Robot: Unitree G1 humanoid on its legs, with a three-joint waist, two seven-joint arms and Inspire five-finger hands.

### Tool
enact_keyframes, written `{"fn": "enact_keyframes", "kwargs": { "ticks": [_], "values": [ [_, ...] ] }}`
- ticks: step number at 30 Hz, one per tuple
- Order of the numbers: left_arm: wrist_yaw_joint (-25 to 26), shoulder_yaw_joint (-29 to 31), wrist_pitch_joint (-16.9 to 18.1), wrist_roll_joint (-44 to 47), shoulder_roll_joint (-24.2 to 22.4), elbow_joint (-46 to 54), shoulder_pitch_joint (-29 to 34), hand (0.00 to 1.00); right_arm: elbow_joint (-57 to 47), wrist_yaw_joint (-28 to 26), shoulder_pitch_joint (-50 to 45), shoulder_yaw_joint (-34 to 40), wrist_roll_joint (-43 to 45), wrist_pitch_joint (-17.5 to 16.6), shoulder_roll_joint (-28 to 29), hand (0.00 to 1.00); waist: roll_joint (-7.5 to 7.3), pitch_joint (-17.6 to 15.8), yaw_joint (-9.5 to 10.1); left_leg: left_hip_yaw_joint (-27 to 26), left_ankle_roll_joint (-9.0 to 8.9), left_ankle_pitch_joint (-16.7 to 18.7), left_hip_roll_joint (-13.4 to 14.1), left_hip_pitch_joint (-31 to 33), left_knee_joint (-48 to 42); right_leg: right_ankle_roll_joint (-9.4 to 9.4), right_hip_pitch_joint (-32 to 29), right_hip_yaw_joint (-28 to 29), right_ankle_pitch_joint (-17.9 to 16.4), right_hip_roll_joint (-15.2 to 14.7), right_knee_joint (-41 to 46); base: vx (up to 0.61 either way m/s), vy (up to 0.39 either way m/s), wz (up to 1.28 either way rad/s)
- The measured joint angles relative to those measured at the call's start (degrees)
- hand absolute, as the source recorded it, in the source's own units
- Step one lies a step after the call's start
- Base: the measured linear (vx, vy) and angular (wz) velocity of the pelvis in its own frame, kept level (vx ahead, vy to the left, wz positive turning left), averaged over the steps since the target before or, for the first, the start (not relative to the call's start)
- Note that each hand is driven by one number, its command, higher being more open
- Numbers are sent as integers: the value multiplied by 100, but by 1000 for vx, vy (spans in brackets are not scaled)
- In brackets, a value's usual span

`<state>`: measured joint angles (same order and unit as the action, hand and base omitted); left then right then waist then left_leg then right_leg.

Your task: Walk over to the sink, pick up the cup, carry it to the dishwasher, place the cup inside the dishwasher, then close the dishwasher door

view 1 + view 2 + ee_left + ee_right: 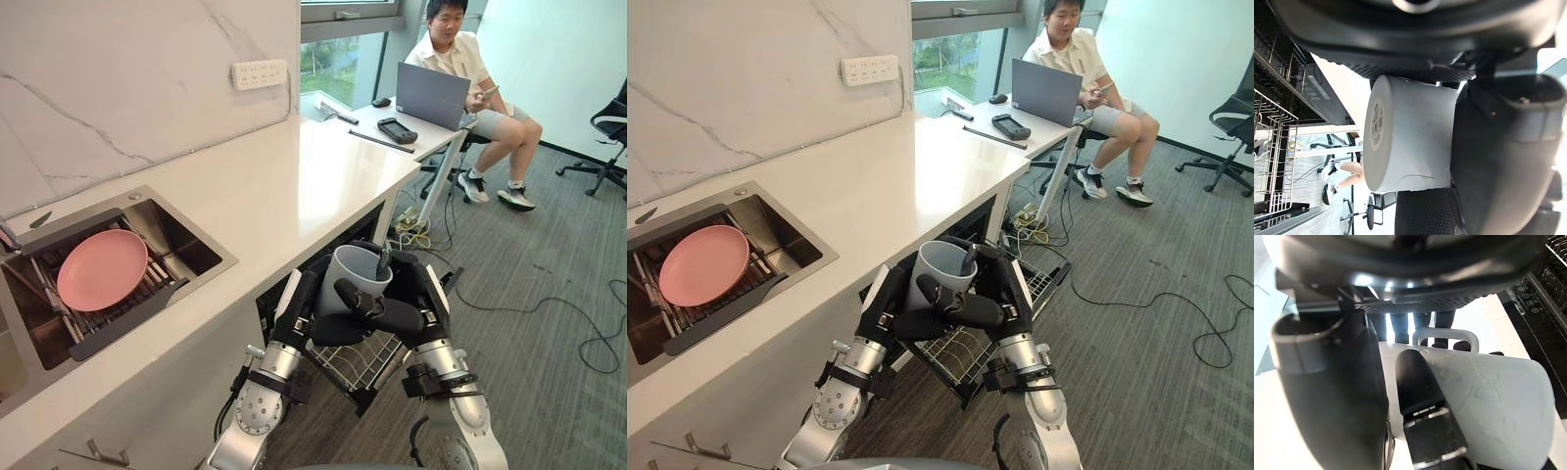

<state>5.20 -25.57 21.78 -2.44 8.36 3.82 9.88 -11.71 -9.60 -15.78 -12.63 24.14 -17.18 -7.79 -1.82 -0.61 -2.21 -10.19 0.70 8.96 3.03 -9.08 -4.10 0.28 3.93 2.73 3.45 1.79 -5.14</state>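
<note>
Cup (351, 277) was gripped between left hand (301, 306) and right hand (423, 296), both curled round it, w/ dishwasher rack (366, 362) just below them. Risk, I think: if one hand released first, cup could tip & hit the rack wires.

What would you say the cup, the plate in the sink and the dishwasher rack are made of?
The cup looks like matte pale-grey ceramic or hard plastic: thick opaque wall, no gloss. The plate is pink and smooth with a dull sheen, so plastic or glazed ceramic. The dishwasher rack is a grid of thin pale wire, probably coated metal.
</note>
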Motion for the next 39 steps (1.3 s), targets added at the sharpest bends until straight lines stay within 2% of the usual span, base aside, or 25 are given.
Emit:
{"fn": "enact_keyframes", "kwargs": {
  "ticks": [5, 17, 23, 26, 32, 35, 39],
  "values": [
    [-3, 2, 67, 119, -1, 266, 33, 100, -110, -103, 12, 64, 47, -111, 10, 0, -8, -3, 9, 3, -7, 5, 2, 0, -5, -3, 0, 0, 10, 6, 9, 0, 0, 0],
    [-101, 188, 134, 315, -48, 536, 255, 100, -137, -492, 107, 258, 47, -142, 82, 0, -68, -45, 125, 13, -22, 19, 11, 8, -10, 6, 1, -17, 5, 0, 3, 0, 0, 0],
    [-154, 294, 301, 359, -54, 548, 258, 100, -148, -657, 181, 341, 46, -141, 211, 0, -128, -94, 140, 52, -22, 19, 25, 21, -12, -10, 2, -64, -20, -15, 7, 0, 0, 3],
    [-154, 549, 434, 557, -149, 628, 338, 100, -144, -665, 153, 496, 46, -127, 286, 0, -128, -119, 136, 88, -22, 19, 16, 32, -12, -4, 2, -102, -39, -32, 14, 0, 0, 7],
    [55, 1553, 899, 1165, -412, 1034, 477, 100, -80, -496, 22, 1165, 51, -108, 393, 0, -120, -145, 145, 141, -20, 20, 9, 49, -10, 7, 6, -146, -53, -38, 11, 2, 1, 4],
    [224, 1773, 972, 1410, -420, 1037, 538, 100, -80, -352, -80, 1305, 51, -109, 398, 0, -117, -147, 142, 150, -19, 21, 10, 48, -8, 5, 13, -154, -52, -36, 0, 0, 0, 0],
    [180, 1771, 972, 1499, -473, 1036, 703, 100, -84, -270, -80, 1358, 62, -110, 472, 0, -115, -147, 138, 149, -18, 22, 10, 48, -8, -4, 14, -151, -44, -35, 0, 0, 0, 0]
  ]
}}
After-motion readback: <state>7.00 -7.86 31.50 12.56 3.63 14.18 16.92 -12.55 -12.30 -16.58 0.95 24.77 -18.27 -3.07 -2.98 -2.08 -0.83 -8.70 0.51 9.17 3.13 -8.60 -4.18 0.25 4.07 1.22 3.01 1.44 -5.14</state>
